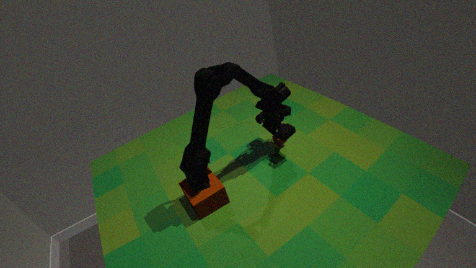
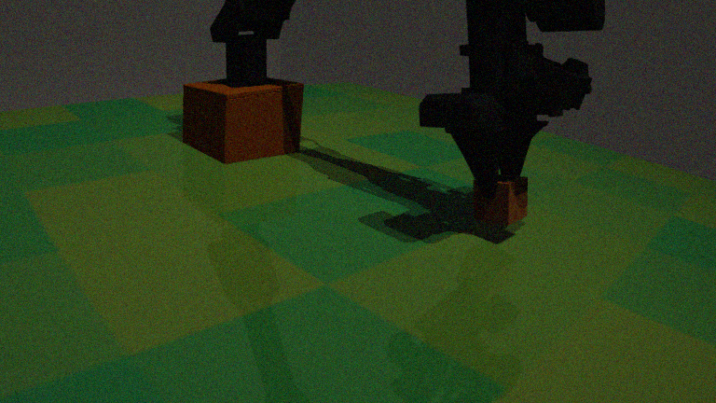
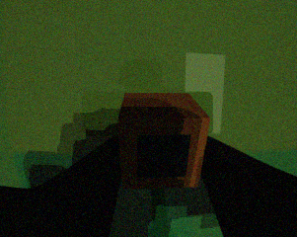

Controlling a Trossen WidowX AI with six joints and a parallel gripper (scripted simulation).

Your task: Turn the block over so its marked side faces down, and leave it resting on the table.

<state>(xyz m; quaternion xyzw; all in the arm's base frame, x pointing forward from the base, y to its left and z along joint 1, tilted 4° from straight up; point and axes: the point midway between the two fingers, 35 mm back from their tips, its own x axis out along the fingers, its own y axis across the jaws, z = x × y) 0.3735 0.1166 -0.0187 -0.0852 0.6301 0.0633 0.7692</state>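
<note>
The small orange-brown block (image 1: pixel 279 142) (image 2: pixel 517 201) (image 3: pixel 129 165) is held a little above the green patchwork table (image 1: pixel 298 198) (image 2: pixel 316 240) (image 3: pixel 44 59), with its shadow beneath. My gripper (image 1: pixel 279 138) (image 2: pixel 499 185) (image 3: pixel 159 141) points down and is shut on the block, one finger on each side. In the wrist view a dark square (image 3: pixel 164 156) framed in orange shows on the block's face turned toward the wrist camera. The block's underside is hidden.
The arm's orange base box (image 1: pixel 212 201) (image 2: pixel 227 124) stands on the table, left of the gripper in the top and exterior views. A pale rectangle (image 3: pixel 204 71) shows beyond the block in the wrist view. Grey walls surround the table.
</note>
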